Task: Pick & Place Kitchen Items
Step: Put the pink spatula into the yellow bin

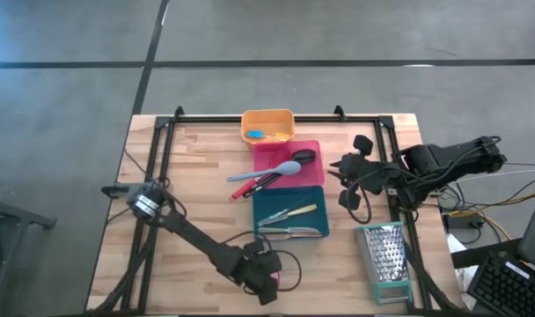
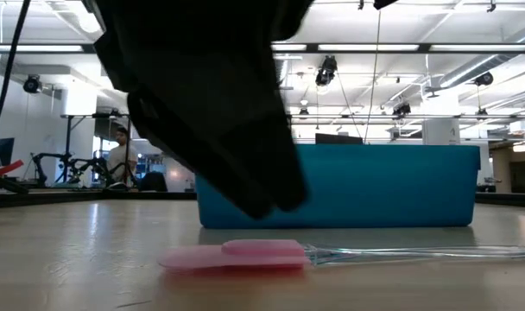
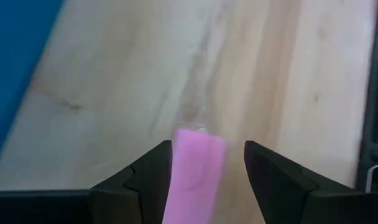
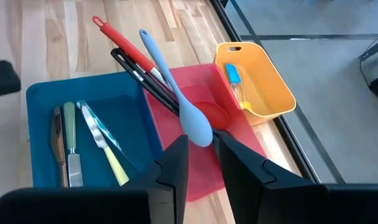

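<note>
Left tool [image 3: 207, 171] low, fingers straddling pink spatula [image 3: 195, 165]; unclosed.

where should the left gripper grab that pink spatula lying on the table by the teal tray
Judging by its pose, grip the flat pink blade of the pink spatula, coming straight down from above. It lies flat on the table in front of the teal tray, and its clear handle is thin and hard to see. The left gripper already hangs open over the blade, a finger on each side.
</note>
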Robot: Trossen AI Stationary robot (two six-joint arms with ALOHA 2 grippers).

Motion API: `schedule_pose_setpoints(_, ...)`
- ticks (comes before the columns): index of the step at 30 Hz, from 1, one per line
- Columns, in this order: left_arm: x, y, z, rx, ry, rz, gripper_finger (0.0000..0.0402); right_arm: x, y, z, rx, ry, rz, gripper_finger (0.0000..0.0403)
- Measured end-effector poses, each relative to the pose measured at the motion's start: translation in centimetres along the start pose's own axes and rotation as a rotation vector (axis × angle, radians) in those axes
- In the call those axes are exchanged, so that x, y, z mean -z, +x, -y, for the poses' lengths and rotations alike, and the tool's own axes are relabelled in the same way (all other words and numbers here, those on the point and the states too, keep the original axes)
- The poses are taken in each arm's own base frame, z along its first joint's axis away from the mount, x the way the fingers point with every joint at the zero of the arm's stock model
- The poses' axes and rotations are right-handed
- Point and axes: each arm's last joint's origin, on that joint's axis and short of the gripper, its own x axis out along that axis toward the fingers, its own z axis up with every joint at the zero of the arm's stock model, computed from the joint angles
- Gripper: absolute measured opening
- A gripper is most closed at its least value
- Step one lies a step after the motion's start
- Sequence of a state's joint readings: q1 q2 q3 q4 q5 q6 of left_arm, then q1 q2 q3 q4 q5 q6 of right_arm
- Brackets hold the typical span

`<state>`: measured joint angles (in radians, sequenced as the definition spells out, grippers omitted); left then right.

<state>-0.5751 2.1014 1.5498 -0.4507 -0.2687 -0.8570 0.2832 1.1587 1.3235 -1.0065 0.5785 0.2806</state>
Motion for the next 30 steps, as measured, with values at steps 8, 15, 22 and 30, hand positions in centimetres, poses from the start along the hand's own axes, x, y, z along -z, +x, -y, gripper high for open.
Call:
schedule_pose_setpoints(8,0.5,1.5,0.4,-0.068,0.043,-0.058,0.0204,0.1,0.0,0.0,0.001,-0.001,-0.009,0.0116)
schedule_pose_setpoints(15,1.0,2.3,-0.2,-0.128,0.073,-0.070,0.0204,0.2,0.1,0.0,0.002,0.000,-0.012,0.0142)
schedule_pose_setpoints(22,0.6,1.7,0.2,-0.129,0.135,-0.076,0.0204,0.2,0.1,0.0,0.002,0.000,-0.012,0.0158)
schedule_pose_setpoints(30,0.5,2.0,-0.6,-0.152,0.129,-0.088,0.0172,0.2,0.1,0.0,0.002,0.000,-0.012,0.0167)
